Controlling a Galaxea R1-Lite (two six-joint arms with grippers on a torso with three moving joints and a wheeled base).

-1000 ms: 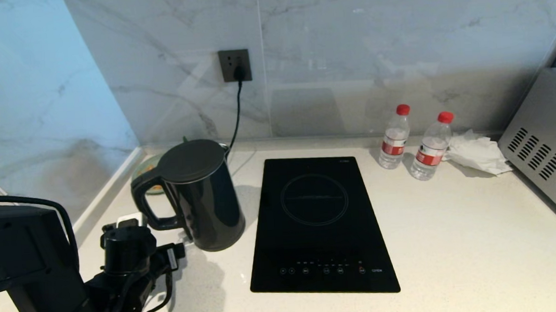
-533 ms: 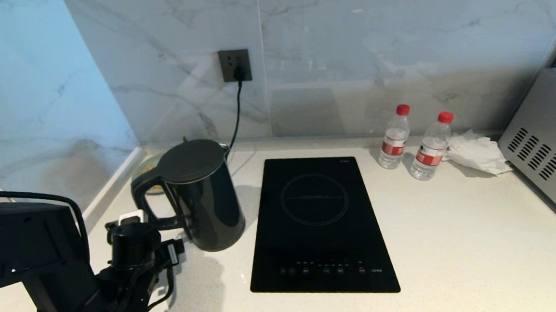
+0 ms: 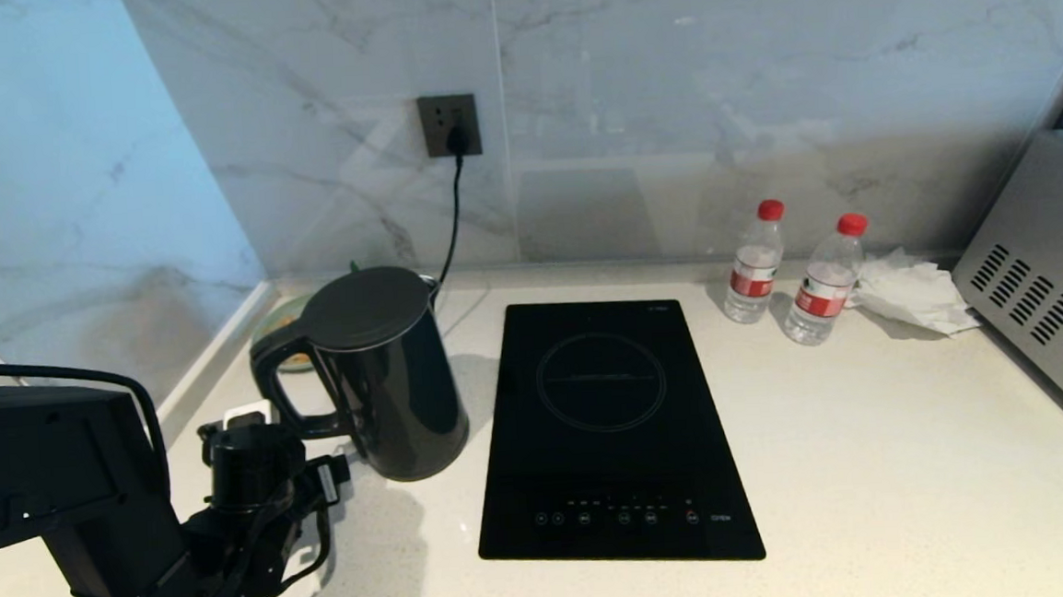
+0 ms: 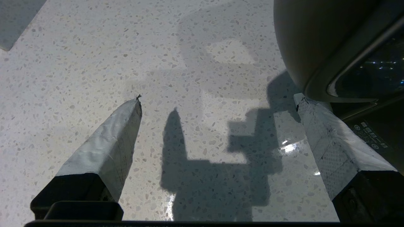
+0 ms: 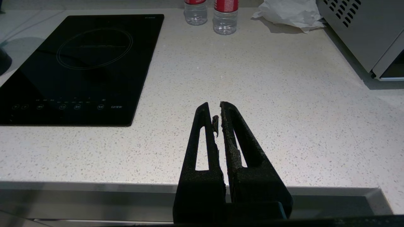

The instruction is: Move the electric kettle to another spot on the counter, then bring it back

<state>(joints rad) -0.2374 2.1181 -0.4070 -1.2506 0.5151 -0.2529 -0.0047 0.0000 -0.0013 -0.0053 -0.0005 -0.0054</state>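
Right now the left pincer [image 4: 217, 104], spread wide over the bench [image 3: 874, 462], could nudge the electric kettle [image 3: 388, 372] sideways by clipping its handle.

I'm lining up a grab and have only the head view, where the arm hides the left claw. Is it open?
Observer: Yes. The left claw is wide open, with only bare counter between its fingers.
Operator: How near is the kettle?
Observer: The electric kettle sits close beside one finger, outside the gap. I cannot tell whether they touch.
Operator: And the right claw? I don't see it at all.
Observer: The right claw is shut and sits over the counter's front edge, off to the side of the induction hob.
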